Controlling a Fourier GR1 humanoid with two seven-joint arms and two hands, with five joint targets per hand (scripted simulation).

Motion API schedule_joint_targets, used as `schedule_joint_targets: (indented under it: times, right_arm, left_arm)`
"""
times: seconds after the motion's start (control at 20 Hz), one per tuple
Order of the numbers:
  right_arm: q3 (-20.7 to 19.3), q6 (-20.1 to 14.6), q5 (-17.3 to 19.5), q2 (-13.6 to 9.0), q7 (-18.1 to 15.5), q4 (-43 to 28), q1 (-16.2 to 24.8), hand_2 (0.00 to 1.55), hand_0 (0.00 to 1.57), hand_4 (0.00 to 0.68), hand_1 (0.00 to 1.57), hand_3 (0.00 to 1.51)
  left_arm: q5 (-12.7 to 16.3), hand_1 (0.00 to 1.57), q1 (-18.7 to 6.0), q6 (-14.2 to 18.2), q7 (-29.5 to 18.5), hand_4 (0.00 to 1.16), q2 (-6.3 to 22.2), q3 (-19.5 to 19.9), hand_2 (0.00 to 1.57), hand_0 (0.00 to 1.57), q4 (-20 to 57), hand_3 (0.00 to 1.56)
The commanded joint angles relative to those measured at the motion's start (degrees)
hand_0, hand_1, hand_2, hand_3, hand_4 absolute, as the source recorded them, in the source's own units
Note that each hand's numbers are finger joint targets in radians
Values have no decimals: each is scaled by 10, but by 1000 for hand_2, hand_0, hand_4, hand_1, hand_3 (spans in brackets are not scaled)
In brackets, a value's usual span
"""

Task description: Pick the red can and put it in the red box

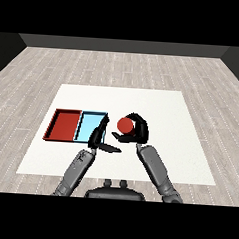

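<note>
On the white table (180,145), right hand (137,131) curls round unlabelled red can (124,125).

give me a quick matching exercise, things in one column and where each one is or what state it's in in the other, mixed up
Things:
1. red can
2. red tray
3. light blue tray
4. left hand

Place or state:
A. leftmost on the table
B. between the red tray and the red can
C. open, fingers straight, at the light blue tray's right edge
D. held in the curled right hand

Pairs: 1-D, 2-A, 3-B, 4-C
</note>
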Motion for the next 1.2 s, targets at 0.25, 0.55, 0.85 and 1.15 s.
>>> schedule_joint_targets:
  times: [0.25, 0.55, 0.85, 1.15]
  right_arm:
    - [-22, 51, -5, 1, -19, -3, 15, 1435, 1462, 653, 1462, 1392]
    - [40, 3, -7, 1, -42, -10, 29, 1437, 1469, 662, 1469, 1386]
    - [31, 18, -48, 1, -87, 32, 7, 1431, 1440, 658, 1440, 1398]
    - [85, -46, -54, 1, -34, -20, -5, 1457, 1515, 660, 1515, 1416]
  left_arm:
    - [19, 0, 1, 8, 5, 0, 0, -22, 0, 0, 22, 0]
    - [78, 0, -55, 46, -70, 0, 0, -53, 0, 0, 137, 0]
    - [86, 0, -59, 69, -18, 0, 0, -80, 0, 0, 86, 0]
    - [136, 0, -92, 92, -54, 0, 0, -111, 0, 0, 125, 0]
